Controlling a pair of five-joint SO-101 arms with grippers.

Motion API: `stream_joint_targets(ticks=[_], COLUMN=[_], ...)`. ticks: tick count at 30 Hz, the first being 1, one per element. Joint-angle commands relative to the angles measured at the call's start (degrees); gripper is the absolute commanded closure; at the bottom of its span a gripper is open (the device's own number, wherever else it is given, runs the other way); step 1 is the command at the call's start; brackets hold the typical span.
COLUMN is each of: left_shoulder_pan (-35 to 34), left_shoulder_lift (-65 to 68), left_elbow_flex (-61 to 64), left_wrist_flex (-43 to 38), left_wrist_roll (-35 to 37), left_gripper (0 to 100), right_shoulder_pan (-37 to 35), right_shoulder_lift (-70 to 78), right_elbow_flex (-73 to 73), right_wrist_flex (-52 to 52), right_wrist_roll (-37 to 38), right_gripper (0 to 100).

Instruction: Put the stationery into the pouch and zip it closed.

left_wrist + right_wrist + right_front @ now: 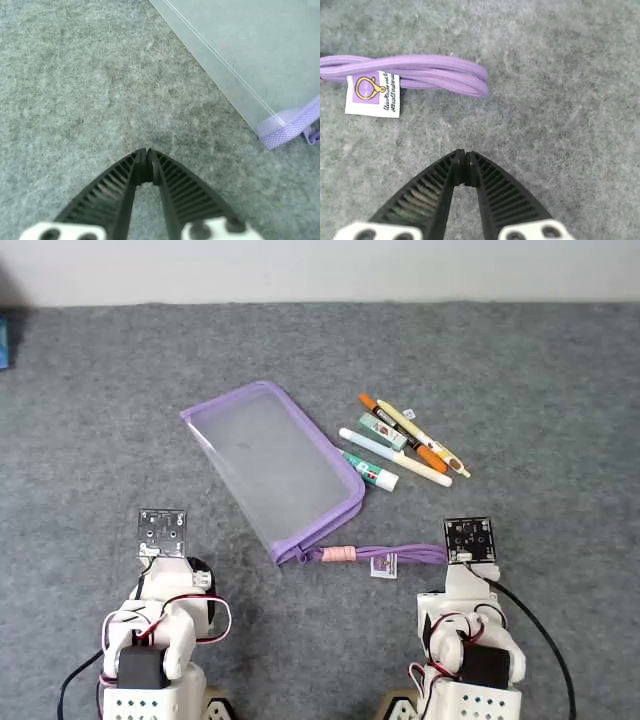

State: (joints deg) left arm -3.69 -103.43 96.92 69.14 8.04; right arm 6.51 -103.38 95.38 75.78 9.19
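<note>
Lying flat, clear purple-trimmed pouch (275, 470), stationery (400, 452) beside, both arms' jaws closed, empty

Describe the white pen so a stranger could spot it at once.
Find the central purple-edged pouch; a cluster of stationery lies to its right. The white pen is the long, plain white one, between the short green-white tube and the orange pen.

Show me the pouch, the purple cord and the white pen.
pouch (270, 465), high view, middle of its clear panel.
purple cord (430, 75), right wrist view, middle of the looped strands.
white pen (395, 456), high view, mid-barrel.
</note>
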Motion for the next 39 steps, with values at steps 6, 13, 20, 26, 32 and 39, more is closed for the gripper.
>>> stream_joint_targets(ticks=[6, 13, 20, 26, 32, 39], left_shoulder_pan=[-0.1, 0.0, 0.0, 0.0, 0.0, 0.0], left_shoulder_lift=[-0.4, -0.4, -0.4, -0.4, -0.4, -0.4], left_elbow_flex=[-0.5, -0.5, -0.5, -0.5, -0.5, -0.5], left_wrist_flex=[-1.2, -1.3, -1.3, -1.3, -1.2, -1.1], left_wrist_roll=[0.4, 0.4, 0.5, 0.6, 0.6, 0.6], left_gripper=[99, 99, 99, 99, 99, 99], right_shoulder_pan=[0.2, 0.6, 5.2, 2.1, -4.4, -17.4], right_shoulder_lift=[-0.6, -0.6, -0.5, 7.3, 30.2, 54.9], right_elbow_flex=[1.1, 0.3, -10.0, -22.7, -40.8, -56.0], right_wrist_flex=[-0.8, -1.3, -1.3, 4.9, 6.9, 13.8], right_wrist_roll=[0.3, 0.3, 0.5, 3.0, 1.5, 11.7], right_gripper=[98.7, 99.0, 99.1, 99.1, 99.1, 98.7])
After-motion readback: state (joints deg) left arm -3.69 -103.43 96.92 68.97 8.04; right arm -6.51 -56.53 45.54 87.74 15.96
